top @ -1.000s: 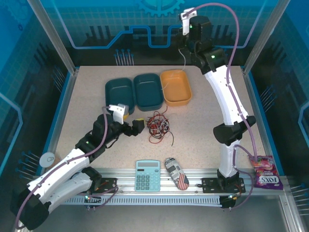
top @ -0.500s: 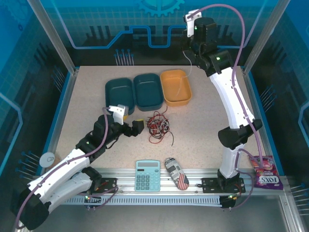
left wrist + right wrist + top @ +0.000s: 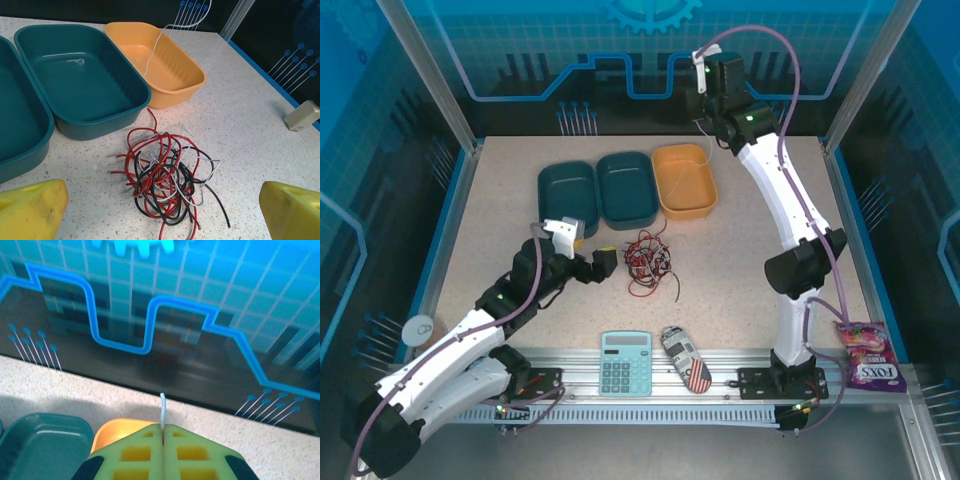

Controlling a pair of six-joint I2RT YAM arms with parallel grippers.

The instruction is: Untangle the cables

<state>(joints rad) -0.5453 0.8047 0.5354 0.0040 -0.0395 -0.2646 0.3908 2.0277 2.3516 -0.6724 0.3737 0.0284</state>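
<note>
The cables [image 3: 648, 262] lie as a tangle of red, black and pale wires [image 3: 167, 182] on the speckled table, in front of the bins. My left gripper [image 3: 605, 262] is well above the table, just left of the tangle. It is open, and its yellow fingertips [image 3: 30, 210] frame the pile from either side without touching it. My right gripper [image 3: 706, 112] is raised high at the back above the orange bin [image 3: 685, 182]. It is shut on a pale cable whose end [image 3: 162, 407] pokes out between the fingers [image 3: 135, 452]. That cable [image 3: 152, 50] hangs down into the orange bin [image 3: 192, 75].
Two teal bins [image 3: 567, 190] [image 3: 626, 186] stand left of the orange one. A calculator [image 3: 625, 363] and a patterned oval object [image 3: 686, 358] rest on the front rail. A candy bag [image 3: 868, 357] lies at the right front corner, and a transparent back wall stands close behind the right gripper.
The right arm's wrist has swung slightly left and lower at the back, still holding the pale cable. The left arm and the tangle have not moved.
</note>
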